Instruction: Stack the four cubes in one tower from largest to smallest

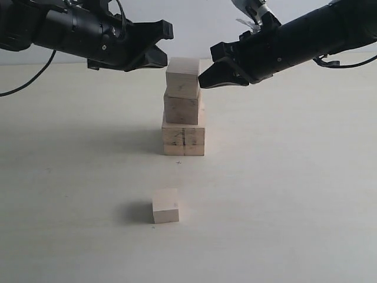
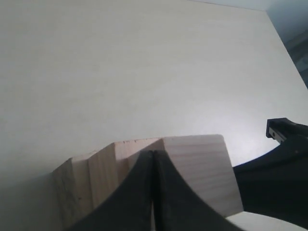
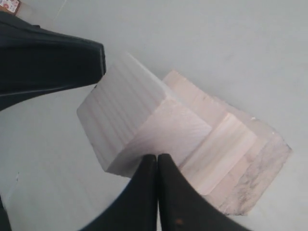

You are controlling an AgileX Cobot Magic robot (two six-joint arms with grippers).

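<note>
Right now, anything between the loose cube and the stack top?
Nothing on the table between the small loose pale wooden cube and the three-cube pale wooden stack. Top cube bare above, but left end effector and right end effector, both shut, flank it.

No words, brands or numbers can be read anywhere. The nearest thing to a sign is a small dark cross (image 1: 179,163) marked on the table (image 1: 283,194), just at 6 o'clock from the bottom cube (image 1: 184,140) of the tower (image 1: 182,107). That cube's front face carries a dark upright line (image 1: 184,139) near its middle, with fainter dark flecks at 3 and 9 o'clock of it; together they form no letter or digit. In the right wrist view a small scrap (image 3: 8,5) with reddish and dark print shows at the frame's edge, cut off and too small to read.
</note>
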